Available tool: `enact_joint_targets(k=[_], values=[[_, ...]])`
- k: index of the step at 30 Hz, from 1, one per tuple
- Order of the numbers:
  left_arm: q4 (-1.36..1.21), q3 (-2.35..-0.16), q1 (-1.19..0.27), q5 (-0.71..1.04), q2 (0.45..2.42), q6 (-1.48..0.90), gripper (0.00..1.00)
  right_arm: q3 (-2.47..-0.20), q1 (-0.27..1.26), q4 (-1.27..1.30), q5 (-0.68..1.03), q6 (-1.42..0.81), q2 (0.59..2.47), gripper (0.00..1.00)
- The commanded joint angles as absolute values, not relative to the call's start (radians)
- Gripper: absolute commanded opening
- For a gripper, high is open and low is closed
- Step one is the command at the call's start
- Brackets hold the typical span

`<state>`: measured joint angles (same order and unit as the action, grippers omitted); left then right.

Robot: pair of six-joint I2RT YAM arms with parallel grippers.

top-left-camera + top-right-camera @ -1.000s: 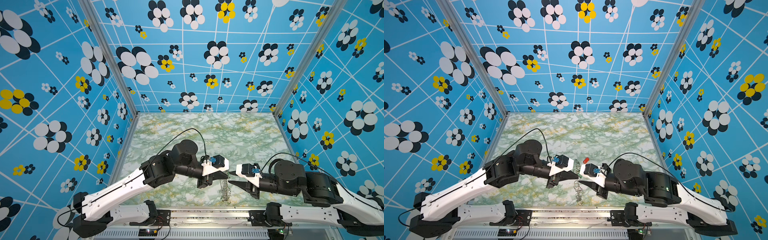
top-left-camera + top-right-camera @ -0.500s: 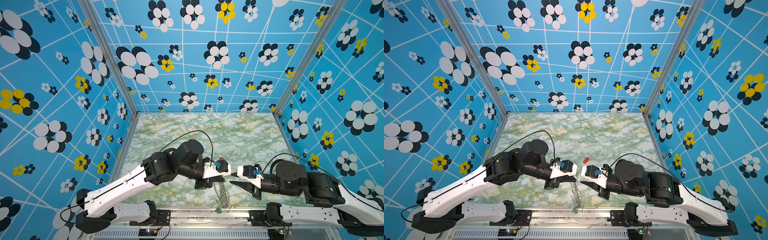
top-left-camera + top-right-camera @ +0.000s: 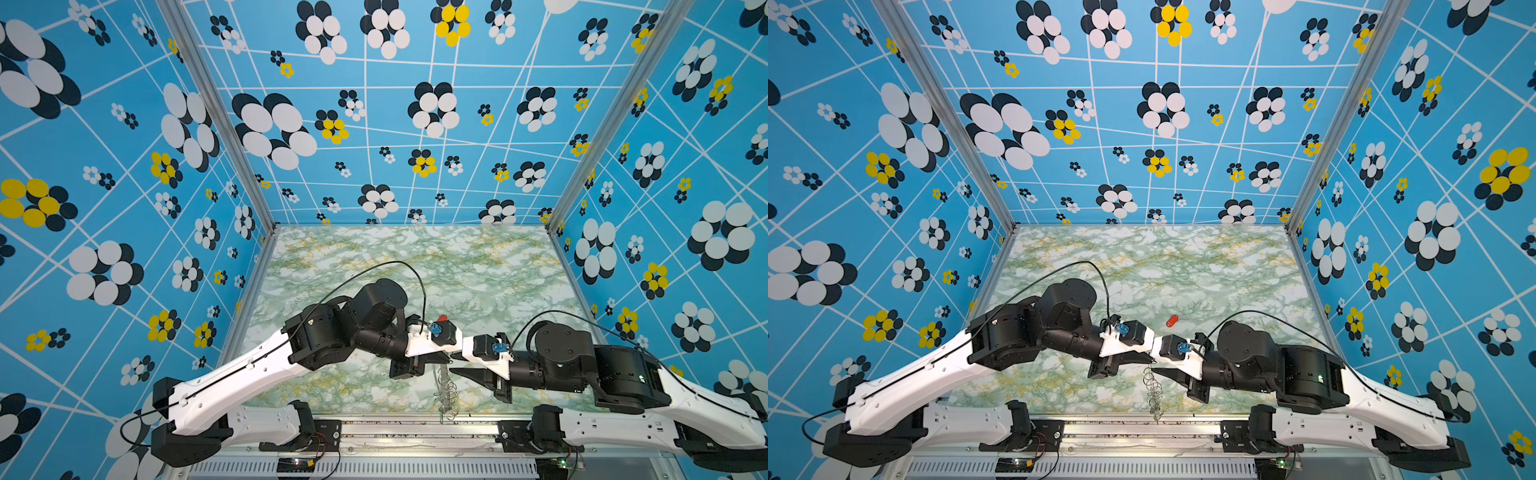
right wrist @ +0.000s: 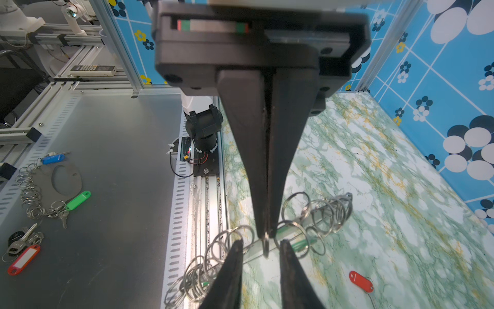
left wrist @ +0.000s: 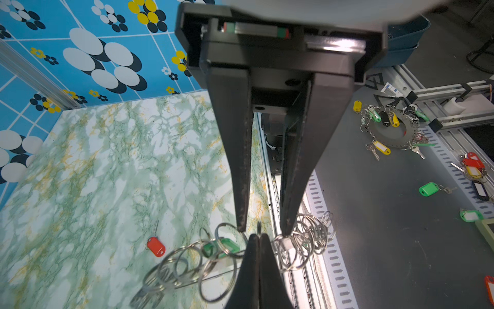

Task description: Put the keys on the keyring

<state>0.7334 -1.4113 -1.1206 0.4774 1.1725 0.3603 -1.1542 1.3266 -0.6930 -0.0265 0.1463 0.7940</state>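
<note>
Inspection at the lower centre of both top views: the two arms meet tip to tip above the front edge of the green-and-white marbled bench (image 3: 1183,266).

Left hand (image 5: 264,231): the fingers hold the flat grey crescent plate with its row of silver wire rings, the keyring (image 3: 1153,392). The plate is blurred in both wrist views, so the exact line of contact is unclear. The keyring (image 3: 446,392) is off the bench and hangs from this hand, its rings trailing down the frame toward the front rail.

Right hand (image 4: 266,236): the fingers stand a narrow gap apart, with a wire ring seen edge-on between their tips. Those tips face the left hand's two fingertips.

The small key with the green oblong plastic tag (image 5: 222,246) hangs among the rings. I cannot tell whether it is threaded on a ring, and its metal blade cannot be made out.

The small silver key with the red oblong plastic tag (image 3: 1172,320) lies flat on the bench, just above the hands in the frame. It is apart from the keyring and touched by neither hand.

Outside the enclosure, a second grey plate with coloured tagged keys (image 5: 387,131) lies on a grey metal surface (image 5: 374,227).
</note>
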Motion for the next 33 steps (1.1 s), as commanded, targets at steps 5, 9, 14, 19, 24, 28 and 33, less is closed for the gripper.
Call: enact_joint_targets(k=[5, 9, 14, 19, 24, 28, 33], values=[[0.689, -1.448, -1.132, 0.489, 1.161, 0.368, 0.00, -1.144, 1.329, -0.650, -0.017, 0.133, 0.795, 0.23], [0.686, -1.448, -1.132, 0.492, 1.158, 0.367, 0.00, -1.139, 1.330, -0.653, -0.021, 0.128, 0.799, 0.18], [0.679, -1.447, -1.134, 0.493, 1.154, 0.364, 0.00, -1.138, 1.330, -0.659, -0.025, 0.124, 0.800, 0.17], [0.674, -1.440, -1.134, 0.489, 1.146, 0.362, 0.00, -1.132, 1.328, -0.666, -0.031, 0.118, 0.793, 0.22], [0.669, -1.440, -1.135, 0.489, 1.144, 0.361, 0.00, -1.129, 1.329, -0.670, -0.034, 0.115, 0.790, 0.26], [0.668, -1.442, -1.137, 0.489, 1.144, 0.359, 0.00, -1.126, 1.329, -0.666, -0.039, 0.114, 0.787, 0.26], [0.667, -1.445, -1.140, 0.491, 1.146, 0.359, 0.00, -1.126, 1.330, -0.660, -0.051, 0.111, 0.780, 0.18]])
